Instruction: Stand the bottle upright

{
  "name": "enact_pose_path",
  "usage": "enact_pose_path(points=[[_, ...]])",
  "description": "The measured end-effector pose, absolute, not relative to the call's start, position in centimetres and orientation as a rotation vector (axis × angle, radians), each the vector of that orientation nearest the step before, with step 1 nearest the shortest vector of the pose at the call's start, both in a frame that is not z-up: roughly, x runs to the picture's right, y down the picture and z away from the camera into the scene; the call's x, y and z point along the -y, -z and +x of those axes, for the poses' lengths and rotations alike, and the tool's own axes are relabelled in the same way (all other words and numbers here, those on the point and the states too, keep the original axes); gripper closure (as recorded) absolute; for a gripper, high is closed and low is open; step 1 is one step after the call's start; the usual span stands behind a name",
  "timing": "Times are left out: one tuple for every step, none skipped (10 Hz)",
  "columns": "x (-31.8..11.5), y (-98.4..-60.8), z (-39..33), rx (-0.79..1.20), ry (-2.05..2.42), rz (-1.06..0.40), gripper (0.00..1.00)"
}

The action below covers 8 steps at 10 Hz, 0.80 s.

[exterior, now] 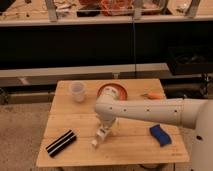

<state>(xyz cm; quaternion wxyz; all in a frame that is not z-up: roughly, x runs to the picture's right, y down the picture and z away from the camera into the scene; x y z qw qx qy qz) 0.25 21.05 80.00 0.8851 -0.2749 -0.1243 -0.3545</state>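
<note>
The bottle [100, 135] is small, slim and whitish. It lies tilted on the wooden table [130, 150], with its white cap pointing to the front left. My gripper [108, 125] hangs from the white arm [150, 111], which reaches in from the right. The gripper sits right at the bottle's upper end and hides that end. I cannot tell whether it touches the bottle.
A translucent white cup [77, 91] stands at the back left. An orange bowl [113, 90] sits behind the arm, and a small orange item [152, 95] lies at the back right. A black block [61, 142] lies front left and a blue sponge [159, 135] lies front right.
</note>
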Motion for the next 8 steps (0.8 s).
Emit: enact_pose_path(points=[[-21.3,-79.6,-0.6,0.268,0.756,-0.559,0.2],[-21.5,-79.4,-1.1,0.276,0.77,-0.552,0.2],[-21.6,-79.4,-1.4,0.281,0.776,-0.55,0.2],[-21.8,-79.5,-1.6,0.288,0.783,-0.551,0.2],[-22.0,-79.6,-1.8,0.291,0.792,-0.552,0.2],[-22.2,-79.6,-2.0,0.292,0.8,-0.552,0.2],[-22.4,-79.5,-2.2,0.294,0.809,-0.554,0.2],[-22.8,-79.5,-2.4,0.297,0.817,-0.558,0.2]])
